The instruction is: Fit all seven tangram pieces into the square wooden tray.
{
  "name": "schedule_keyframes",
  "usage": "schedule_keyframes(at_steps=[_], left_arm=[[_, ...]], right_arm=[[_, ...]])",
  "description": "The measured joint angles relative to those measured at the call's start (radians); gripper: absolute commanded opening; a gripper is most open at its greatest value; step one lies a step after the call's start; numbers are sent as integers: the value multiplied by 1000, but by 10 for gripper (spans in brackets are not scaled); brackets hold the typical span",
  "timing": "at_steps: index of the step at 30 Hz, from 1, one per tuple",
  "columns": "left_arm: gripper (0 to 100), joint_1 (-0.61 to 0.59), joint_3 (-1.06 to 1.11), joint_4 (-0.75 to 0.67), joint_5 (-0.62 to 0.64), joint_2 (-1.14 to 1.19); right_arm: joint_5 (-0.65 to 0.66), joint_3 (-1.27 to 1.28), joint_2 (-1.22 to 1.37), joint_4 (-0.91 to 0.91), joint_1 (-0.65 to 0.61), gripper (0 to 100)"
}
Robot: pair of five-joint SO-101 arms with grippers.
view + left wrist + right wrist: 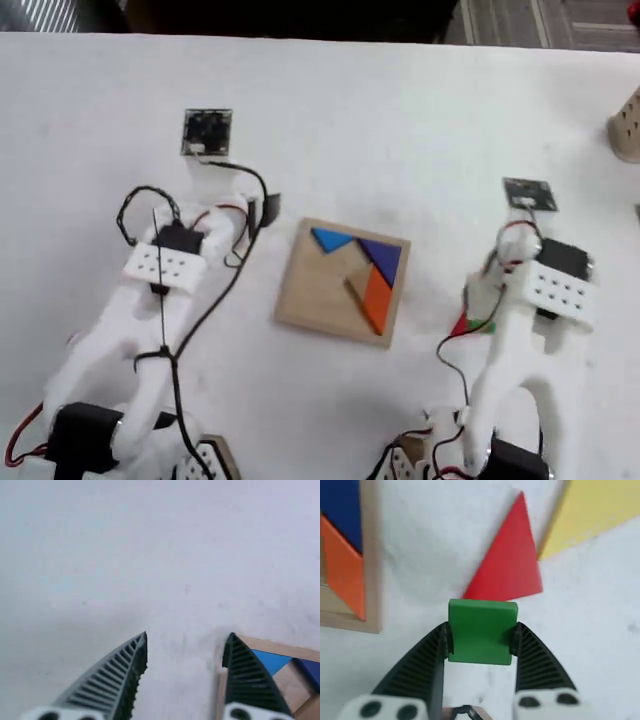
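The tray lies on the table between your two arms, partly filled. Your left gripper hangs wide open and empty, just beside the tray's corner. In the tray, a light blue triangle sits in the top left corner, and a dark blue piece and an orange piece crowd its right side. Your right gripper is clamped on a green square. A red triangle and a yellow piece wait on the table. I'd say you are under halfway.
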Motion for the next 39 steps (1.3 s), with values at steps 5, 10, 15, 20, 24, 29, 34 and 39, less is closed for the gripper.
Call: schedule_keyframes(at_steps=[5, 10, 15, 20, 24, 29, 34, 39], left_arm=[[252, -14, -2, 0, 0, 0], [252, -23, -38, 0, 0, 17], [252, -83, -164, 0, 0, 158], [252, -107, -264, 71, 0, 255], [252, -106, -279, 80, 0, 256], [252, -106, -284, 80, 0, 264], [252, -106, -284, 80, 0, 265], [252, -106, -284, 80, 0, 265]], right_arm=[[-95, -18, 9, -58, -255, 24], [-115, -18, 9, -152, -443, 25], [-121, -18, 18, -256, -534, 25], [-121, -18, 143, -368, -572, 25], [-77, -18, 249, -397, -634, 24], [-28, -18, 301, -457, -715, 25], [78, -48, 376, -486, -720, 36], [110, -117, 476, -465, -720, 183]])
